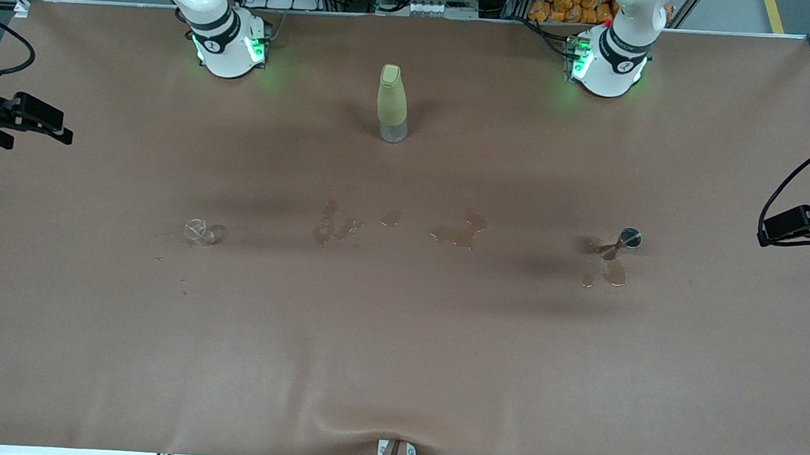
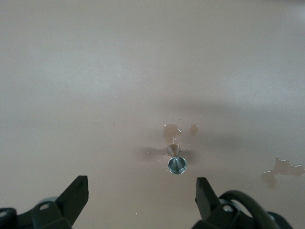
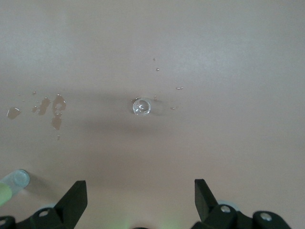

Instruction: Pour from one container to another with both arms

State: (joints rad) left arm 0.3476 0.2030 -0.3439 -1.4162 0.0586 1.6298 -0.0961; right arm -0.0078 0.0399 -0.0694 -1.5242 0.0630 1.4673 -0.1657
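Left tool: its two black fingers are seen spread wide apart in the left wrist view, with nothing between them; it is held up in the air over the metal jigger, which shows directly below the gap.
Right tool: its fingers are likewise spread wide apart and nothing is gripped; it is held in the air over the clear glass cup.
Landmark: a tall pale green bottle with a clear base is stood upright on the table, midway between the two green-lit arm bases and close to them.
Clear glass cup: a small see-through vessel is set on the table nearer to the front camera than the bottle and toward the right arm's end; whether it stands upright cannot be told. It is seen from above as a round rim in the right wrist view.
Metal jigger: a small shiny double-cone measure is set nearer to the front camera than the bottle and toward the left arm's end, well apart from the cup; its round mouth is shown in the left wrist view.
Spilled liquid: several wet patches are spread over the table nearer to the front camera than the bottle, between cup and jigger; one more patch lies just beside the jigger.
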